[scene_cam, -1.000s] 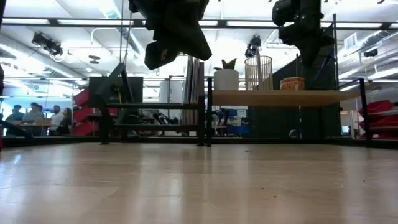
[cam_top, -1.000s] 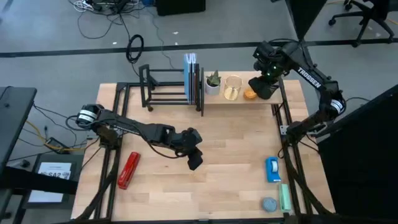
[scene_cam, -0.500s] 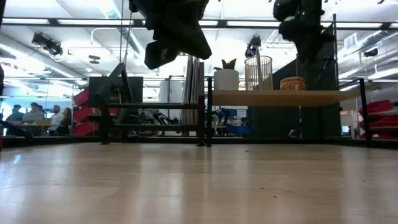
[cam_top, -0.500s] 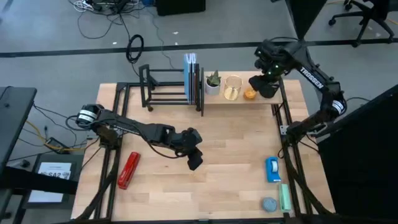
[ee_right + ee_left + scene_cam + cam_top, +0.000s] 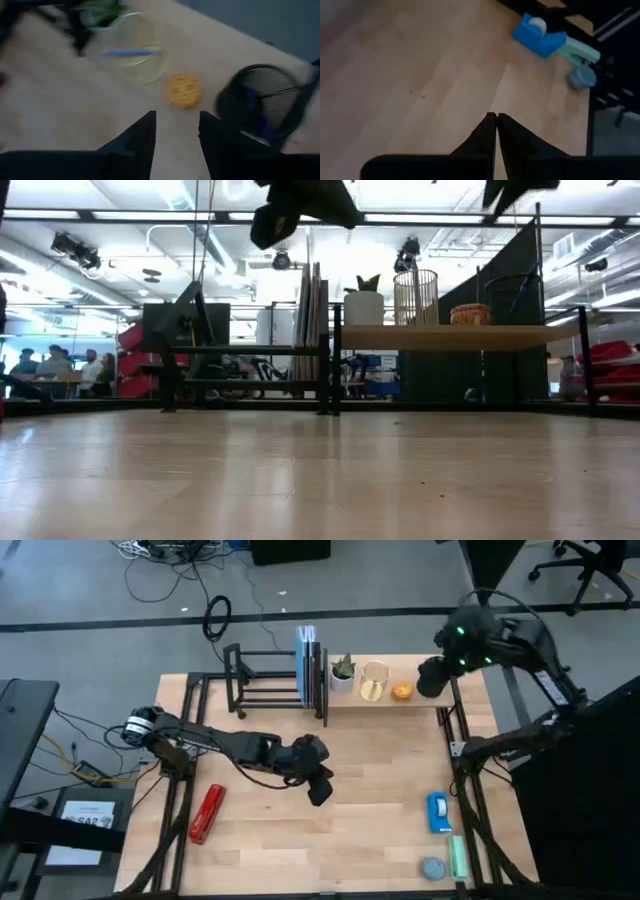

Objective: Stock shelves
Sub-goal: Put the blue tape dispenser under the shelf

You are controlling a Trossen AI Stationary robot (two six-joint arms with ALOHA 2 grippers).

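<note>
Shelves sit at far edge of table [image 5: 380,840]: black rack [image 5: 270,680] w/ upright ends on the left, books [image 5: 308,665] standing at its right end, touching pale wooden plank shelf [image 5: 400,705] beside it. On plank, left to right: small potted plant [image 5: 343,670], gold wire cup [image 5: 374,682], orange round item [image 5: 402,691], black mesh cup [image 5: 432,678]. Right gripper [image 5: 176,131] hangs above plank's right end, near mesh cup; fingers apart, nothing between them. Left gripper [image 5: 493,120] hovers over mid-table, fingers pressed together, empty. Red object [image 5: 206,813] lies near left edge; blue tape dispenser [image 5: 439,812], pale green item [image 5: 457,856] & grey disc [image 5: 432,868] near right front corner.
</note>
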